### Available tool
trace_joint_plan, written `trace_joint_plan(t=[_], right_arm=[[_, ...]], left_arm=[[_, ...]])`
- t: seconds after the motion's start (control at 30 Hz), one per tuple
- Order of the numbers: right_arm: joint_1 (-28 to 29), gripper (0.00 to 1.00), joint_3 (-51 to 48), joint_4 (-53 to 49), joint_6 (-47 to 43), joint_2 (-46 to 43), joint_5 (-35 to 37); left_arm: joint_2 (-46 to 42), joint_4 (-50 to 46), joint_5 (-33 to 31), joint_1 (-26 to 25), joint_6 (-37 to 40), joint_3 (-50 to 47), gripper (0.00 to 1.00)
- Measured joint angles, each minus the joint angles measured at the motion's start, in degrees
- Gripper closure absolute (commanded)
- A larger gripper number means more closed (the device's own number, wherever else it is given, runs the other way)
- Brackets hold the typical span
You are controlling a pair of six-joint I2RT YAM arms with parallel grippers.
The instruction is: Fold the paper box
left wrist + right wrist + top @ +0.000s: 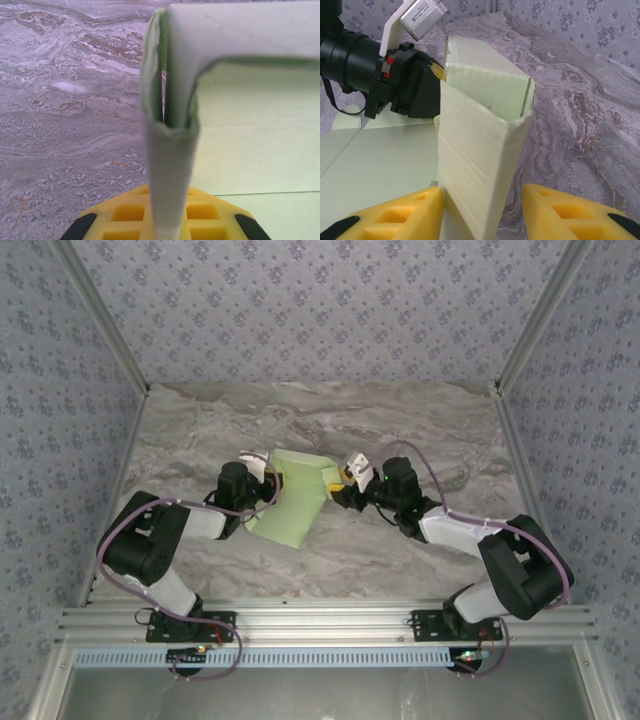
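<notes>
The top external camera is looking down from above and behind the arm bases, taking in the whole table (420,420) from well back. The left wrist camera is sitting very close to the paper box (170,165), facing out over the marbled surface (card is crowding its lens). The right wrist camera is looking forward past the right end effector (482,215) at the same box and, like the overhead view, is catching the left end effector (438,74).

paper box (295,505) matt thin card; table (420,410) smooth marble-look surf.
</notes>
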Motion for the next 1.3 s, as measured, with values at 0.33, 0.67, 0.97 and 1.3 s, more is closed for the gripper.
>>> trace_joint_plan(t=[0.33, 0.67, 0.97, 1.3], right_arm=[[2.82, 0.57, 1.51, 1.95, 3.15, 3.41, 6.19], [3.23, 0.54, 2.05, 1.97, 2.12, 3.56, 3.89], [1.86, 0.59, 3.45, 0.31, 2.49, 3.63, 2.01], [5.2, 0.67, 8.44, 0.76, 4.66, 8.39, 10.32]], left_arm=[[0.0, -0.79, -5.81, -1.57, -2.34, 0.0, 1.0], [0.11, -1.75, -8.44, -1.9, -3.61, 0.81, 1.0], [2.14, -1.92, -10.14, -2.56, -4.66, 1.73, 1.0], [3.39, -3.21, -15.32, -3.87, -6.82, 3.02, 1.0]])
